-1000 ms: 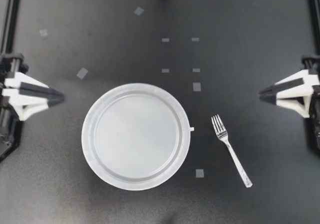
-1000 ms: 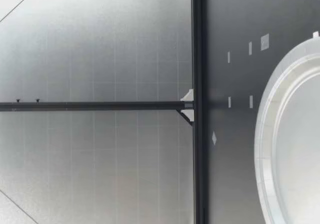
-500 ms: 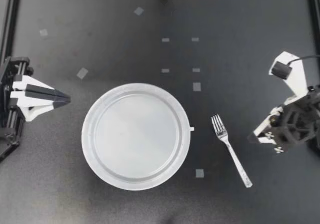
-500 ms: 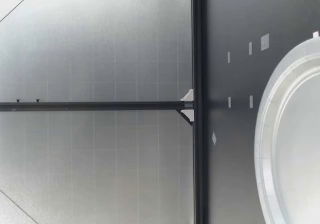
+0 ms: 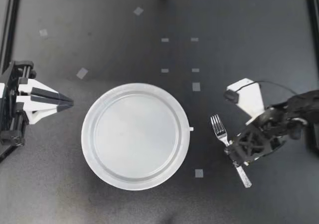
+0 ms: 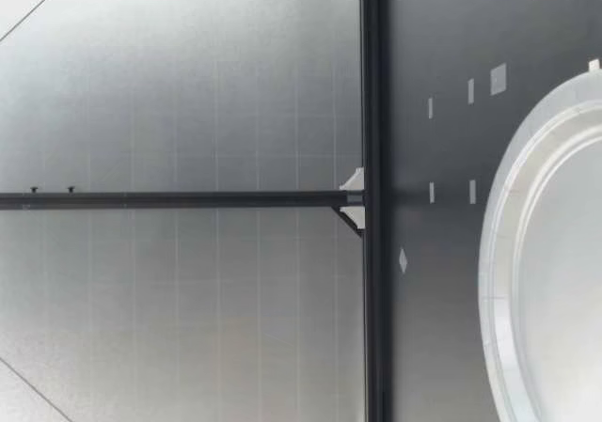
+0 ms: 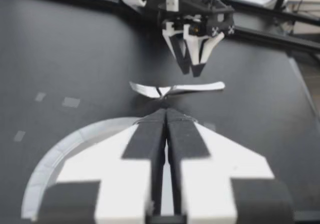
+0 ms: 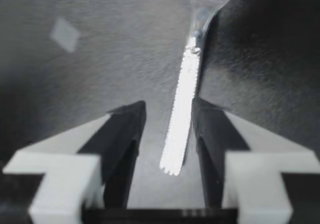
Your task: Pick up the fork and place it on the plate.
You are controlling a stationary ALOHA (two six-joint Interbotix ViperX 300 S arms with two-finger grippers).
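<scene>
Straddling the slim, shiny metal fork [image 5: 219, 129], my right gripper [image 5: 235, 156] stands parted, my left gripper [image 5: 70, 103] pressed together

My left tool [image 5: 71, 103] and right tool [image 5: 233, 155] are white with black padding.

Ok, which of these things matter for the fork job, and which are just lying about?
Job: fork, plate, right gripper, open with the fork's handle between its fingers.
Lying about: tape squares on the table; left gripper, shut, apart from the plate.
</scene>
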